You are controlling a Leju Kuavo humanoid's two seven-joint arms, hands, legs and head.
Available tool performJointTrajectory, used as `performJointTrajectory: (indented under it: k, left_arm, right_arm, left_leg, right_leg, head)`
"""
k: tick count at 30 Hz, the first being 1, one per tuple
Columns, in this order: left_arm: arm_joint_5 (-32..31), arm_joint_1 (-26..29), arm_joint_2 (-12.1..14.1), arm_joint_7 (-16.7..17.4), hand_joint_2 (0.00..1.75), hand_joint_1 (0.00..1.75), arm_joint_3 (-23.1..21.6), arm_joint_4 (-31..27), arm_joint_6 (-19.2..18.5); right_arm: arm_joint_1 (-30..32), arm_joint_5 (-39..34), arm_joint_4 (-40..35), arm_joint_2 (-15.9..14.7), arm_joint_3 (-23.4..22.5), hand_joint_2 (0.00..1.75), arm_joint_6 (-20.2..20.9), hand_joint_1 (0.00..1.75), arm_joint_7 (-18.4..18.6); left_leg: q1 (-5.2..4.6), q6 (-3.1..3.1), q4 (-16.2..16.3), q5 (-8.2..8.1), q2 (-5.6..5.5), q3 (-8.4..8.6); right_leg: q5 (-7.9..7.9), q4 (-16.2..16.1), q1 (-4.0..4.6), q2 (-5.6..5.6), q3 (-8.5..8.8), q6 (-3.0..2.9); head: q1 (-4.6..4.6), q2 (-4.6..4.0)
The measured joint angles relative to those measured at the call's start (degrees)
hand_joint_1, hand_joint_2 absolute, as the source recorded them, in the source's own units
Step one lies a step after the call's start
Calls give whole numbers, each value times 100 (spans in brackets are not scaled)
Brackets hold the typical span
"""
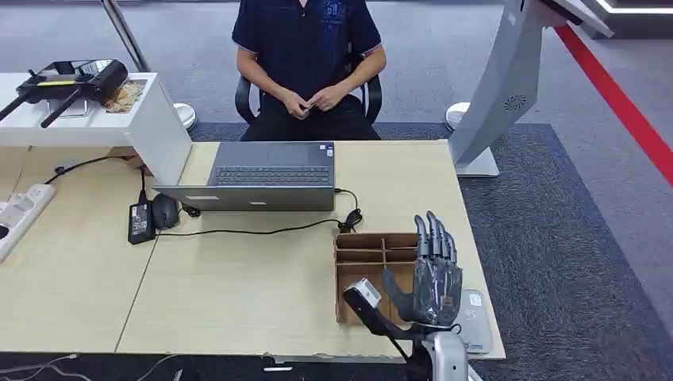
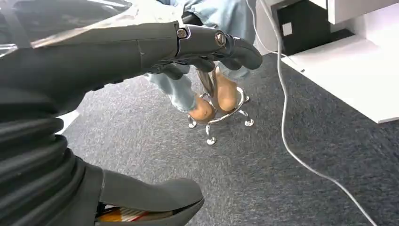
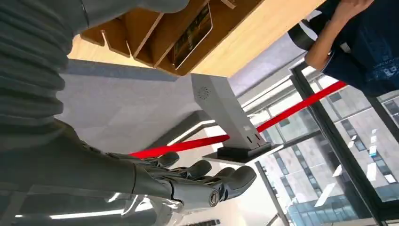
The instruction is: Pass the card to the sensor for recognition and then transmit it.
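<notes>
- Card (image 3: pixel 190 35): seen from the right wrist, it leans inside one compartment of the cardboard divider box (image 3: pixel 141 28), dark printed face showing. No hand touches it.
- Box (image 1: pixel 361 258) stands near the table's (image 1: pixel 238 294) front right corner, its compartments open to the top.
- Right hand (image 1: pixel 432 274) is raised over the right part of the box, fingers (image 3: pixel 221 181) straight and close together, thumb apart, palm empty; it grasps nothing.
- A flat grey sensor pad (image 1: pixel 474 313) lies on the table just right of the box, partly behind that hand.
- Left hand (image 2: pixel 202 44) hangs low over the grey carpet, fingers bent slightly, thumb well apart from them, nothing held between.
- A grey laptop (image 1: pixel 270 178) sits open farther back on the table, a black mouse (image 1: pixel 165 210) and power adapter (image 1: pixel 140 222) to its left.
- A person (image 1: pixel 305 55) in a dark shirt sits behind the laptop, hands together in the lap.
</notes>
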Motion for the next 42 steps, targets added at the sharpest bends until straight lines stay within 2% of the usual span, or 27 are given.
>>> performJointTrajectory:
  k: [11,15,33,36,42]
  left_arm:
    - [-24,2,0,26,175,0,-48,0,0]
    - [-28,10,2,26,175,0,-124,0,0]
    - [33,25,15,59,175,0,-282,9,0]
    - [42,31,22,61,175,0,-291,9,0]
    - [42,38,31,96,175,0,-319,9,0]
  right_arm:
    - [110,-37,228,518,-555,175,0,0,-669]
    - [141,-48,500,710,-874,175,0,0,-767]
    - [310,13,966,979,-1825,175,-2,0,-1217]
    - [328,37,964,1049,-1927,175,-4,0,-1348]
    - [419,48,774,1250,-2188,175,-11,0,-1841]
  left_leg:
    - [0,0,0,0,0,-1]
    - [0,0,0,0,0,-2]
    - [0,0,0,0,0,-3]
    - [0,0,0,0,1,-2]
    - [0,0,0,0,1,-2]
  right_leg:
    - [0,0,0,0,0,0]
    - [0,0,0,0,-1,0]
    - [0,0,0,0,-3,0]
    - [0,0,0,0,-3,0]
    - [0,0,0,1,-3,0]
  head:
    - [0,0]
    - [0,0]
    - [0,0]
    - [0,0]
    - [2,0]
